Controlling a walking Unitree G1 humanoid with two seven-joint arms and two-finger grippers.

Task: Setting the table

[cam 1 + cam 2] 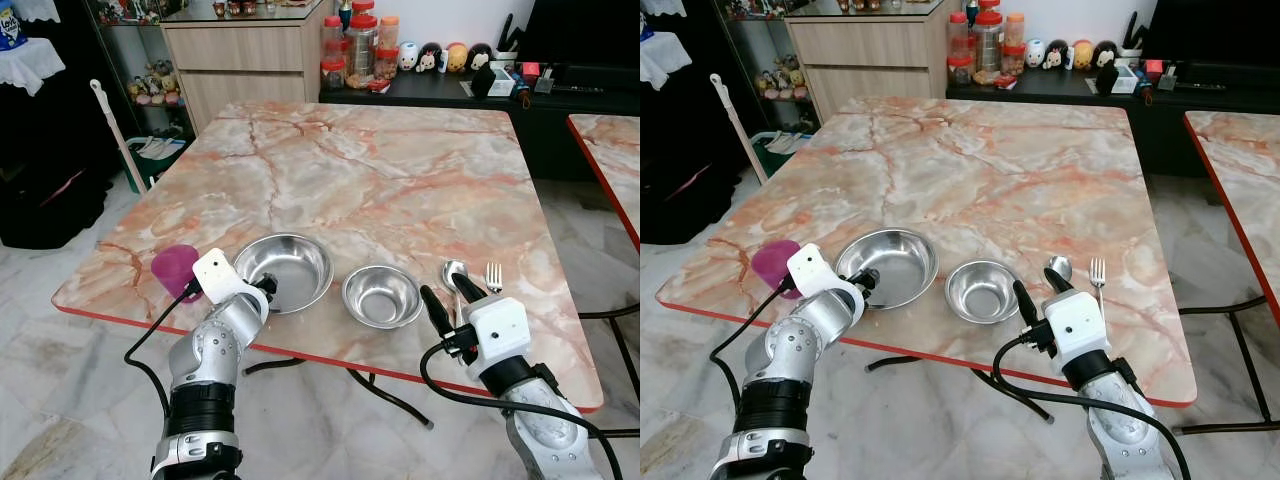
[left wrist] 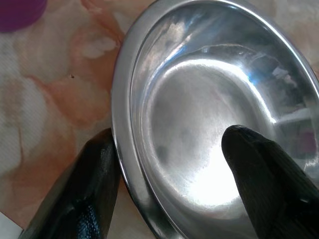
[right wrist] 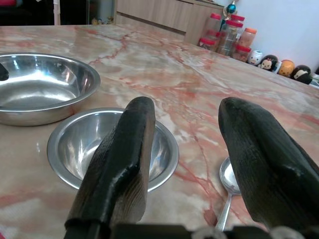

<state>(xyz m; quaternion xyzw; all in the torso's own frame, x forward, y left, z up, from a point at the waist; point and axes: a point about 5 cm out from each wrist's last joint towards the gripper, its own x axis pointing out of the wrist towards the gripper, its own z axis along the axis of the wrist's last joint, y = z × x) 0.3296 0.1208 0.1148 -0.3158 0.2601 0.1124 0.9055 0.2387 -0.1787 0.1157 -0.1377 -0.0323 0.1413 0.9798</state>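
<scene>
Right gripper [image 1: 447,300] is hovering open at the table's [image 1: 380,160] near edge, between the small bowl [image 1: 381,296] and the spoon [image 1: 455,275], with the fork [image 1: 493,276] just beyond. Left gripper [image 2: 174,169] is straddling the big bowl's [image 1: 284,270] near rim, fingers spread, pink cup [image 1: 175,269] sitting just beside.

A large steel bowl [image 1: 285,270] sits upright beside a smaller steel bowl [image 1: 381,296] near the surface's front edge. A purple cup [image 1: 175,268] stands left of them; a spoon [image 1: 455,275] and fork [image 1: 493,276] lie side by side to the right.
</scene>
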